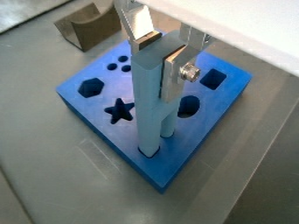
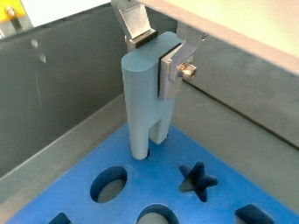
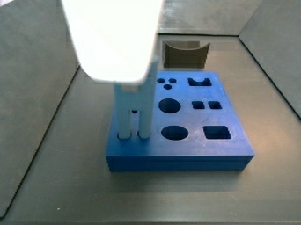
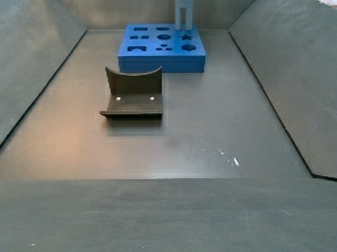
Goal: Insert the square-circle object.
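The square-circle object [image 1: 149, 105] is a long light-blue bar, held upright with my gripper [image 1: 160, 54] shut on its upper end. Its split lower end shows two prongs [image 2: 142, 144] that meet the top of the blue board [image 1: 100, 109] near one edge, beside the star hole [image 1: 118, 110]. I can tell that the prongs sit in holes, not on the surface. In both side views the bar stands on the board [image 3: 133, 123] [image 4: 183, 18]. The gripper [image 2: 158, 52] also shows from the other wrist side, and in a side view the robot's own white housing hides it.
The board [image 3: 188, 151] has several shaped holes: a star, a hexagon, circles and squares. The dark fixture [image 4: 132, 94] with a curved top stands on the grey floor away from the board, also seen behind it [image 3: 182, 54] [image 1: 87, 31]. Grey walls enclose the floor [image 4: 171, 148].
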